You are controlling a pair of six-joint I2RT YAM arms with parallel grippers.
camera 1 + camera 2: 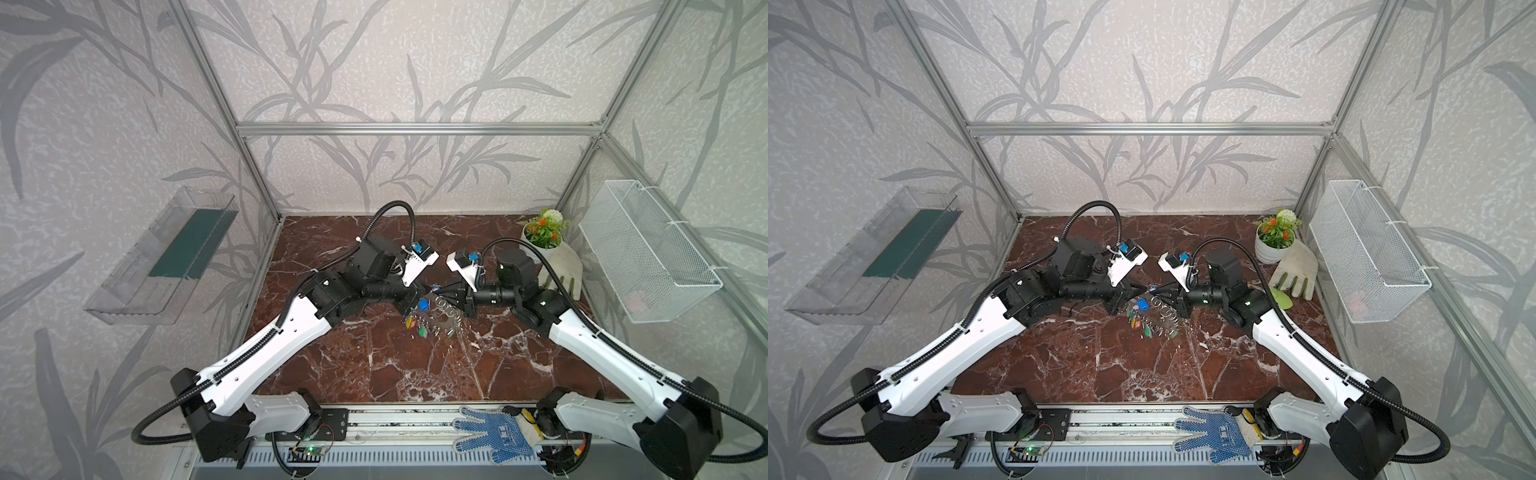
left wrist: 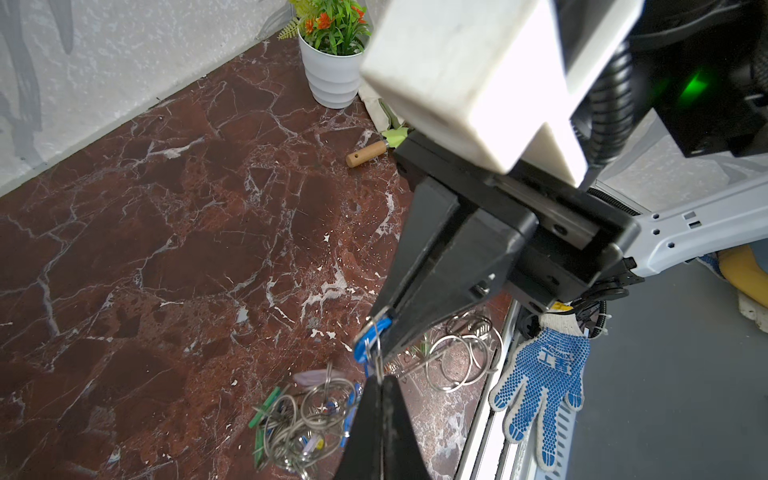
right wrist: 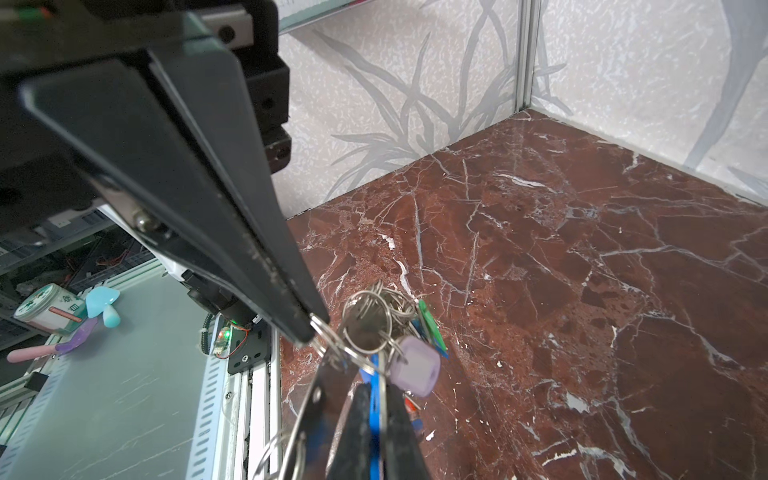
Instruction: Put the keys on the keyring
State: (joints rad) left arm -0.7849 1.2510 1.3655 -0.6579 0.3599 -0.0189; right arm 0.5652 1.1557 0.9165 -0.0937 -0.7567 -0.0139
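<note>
Over the middle of the red marble bench (image 1: 374, 365) both arms meet, fingertips almost touching. The keyring (image 1: 439, 319) hangs tilted beneath them, with several tagged keys (image 1: 415, 326) bunched at its near-left rim. The left hand (image 3: 309, 330) is closed on one split ring (image 3: 332, 338). The right hand (image 2: 384, 334) is clamped on a blue-tagged key (image 2: 365, 343).

This looks like the threading step. Next, the key must be worked along that ring's coil while the left holds firm. Neighbouring rings and dangling tags crowd the spot and could snag.

The wire basket (image 1: 648, 257) on the right wall, the white glove (image 1: 561, 266) and flower pot (image 1: 540, 245) at far right, and the blue-dotted glove (image 1: 494, 432) at the near edge lie well clear.
</note>
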